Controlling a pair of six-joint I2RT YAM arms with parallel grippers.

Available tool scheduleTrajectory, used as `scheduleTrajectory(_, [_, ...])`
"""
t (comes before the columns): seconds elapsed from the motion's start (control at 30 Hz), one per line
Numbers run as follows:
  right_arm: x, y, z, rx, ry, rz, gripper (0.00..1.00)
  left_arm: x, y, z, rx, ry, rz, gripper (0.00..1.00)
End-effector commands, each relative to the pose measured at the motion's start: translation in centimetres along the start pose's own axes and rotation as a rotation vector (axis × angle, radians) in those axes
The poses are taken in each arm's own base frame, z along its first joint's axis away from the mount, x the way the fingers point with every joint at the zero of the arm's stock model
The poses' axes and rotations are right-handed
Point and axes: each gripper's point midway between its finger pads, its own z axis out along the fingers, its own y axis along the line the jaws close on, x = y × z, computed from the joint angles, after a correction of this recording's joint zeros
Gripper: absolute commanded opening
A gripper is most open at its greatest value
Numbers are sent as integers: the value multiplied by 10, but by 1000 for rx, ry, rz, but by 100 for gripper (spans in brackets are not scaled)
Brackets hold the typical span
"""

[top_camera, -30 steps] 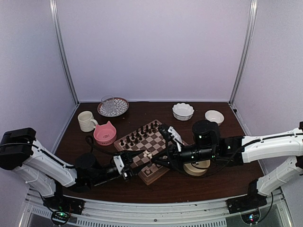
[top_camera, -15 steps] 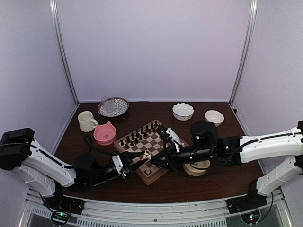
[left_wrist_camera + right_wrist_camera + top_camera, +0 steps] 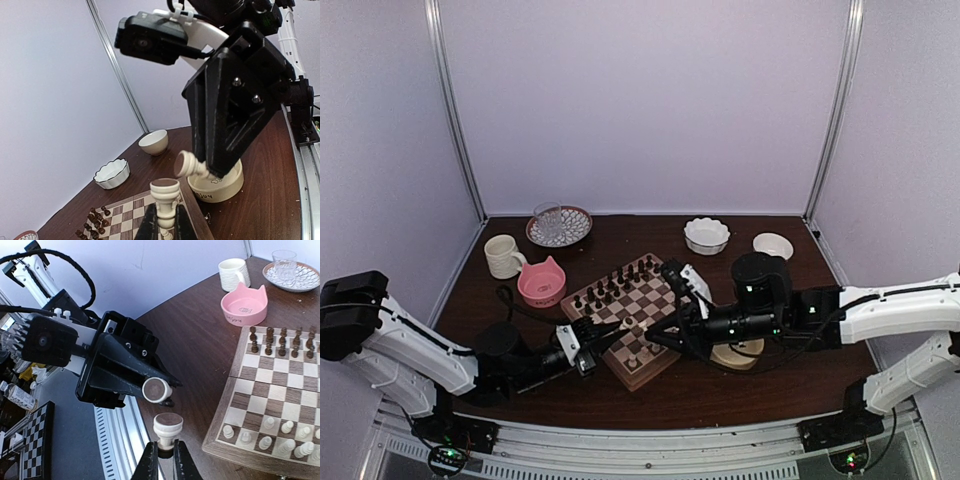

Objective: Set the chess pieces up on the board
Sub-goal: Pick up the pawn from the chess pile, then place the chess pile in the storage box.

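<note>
The left gripper (image 3: 165, 221) was pinched shut on a cream-white turned chess piece (image 3: 164, 196), held by its narrow part with the broad, flat round end pointing away from the fingers. The right gripper (image 3: 166, 449) was clamped the same way on a second cream-white chess piece (image 3: 167, 426), its brownish round end outward. The two pieces sat close together with no visible contact, and in the overhead view the claws met above the near part of the square wooden chessboard (image 3: 642, 300) with light and dark checkered squares on the dark wooden table (image 3: 740, 398). Small cream-white chess figures (image 3: 280, 434) stood in rows along one edge of the board, and small dark brown chess figures (image 3: 281, 340) along the opposite edge. Beyond the board lay a pink cat-eared bowl (image 3: 244, 305), a cream mug (image 3: 232, 274) and a patterned plate (image 3: 302, 281) bearing a clear glass (image 3: 285, 260). A white scalloped bowl (image 3: 112, 173), a small plain white bowl (image 3: 153, 142) and a round cream tub (image 3: 222, 184) stood on the other side.
</note>
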Motion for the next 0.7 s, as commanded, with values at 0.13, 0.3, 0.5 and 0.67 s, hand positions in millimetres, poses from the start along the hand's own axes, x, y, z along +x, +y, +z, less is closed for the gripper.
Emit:
scheduleTrajectory(0.13, [37, -110, -91, 705, 90, 33, 1, -10, 13, 6, -61, 6, -33, 0])
scheduleTrajectory(0.3, [77, -152, -134, 920, 181, 105, 4, -7, 10, 9, -50, 28, -34, 0])
scheduleTrajectory(0.5, [101, -173, -140, 957, 238, 167, 7, 1, 6, 18, -38, 71, -41, 0])
scheduleTrajectory(0.67, [114, -182, -124, 943, 320, 175, 14, 3, 1, 25, -5, 122, -91, 0])
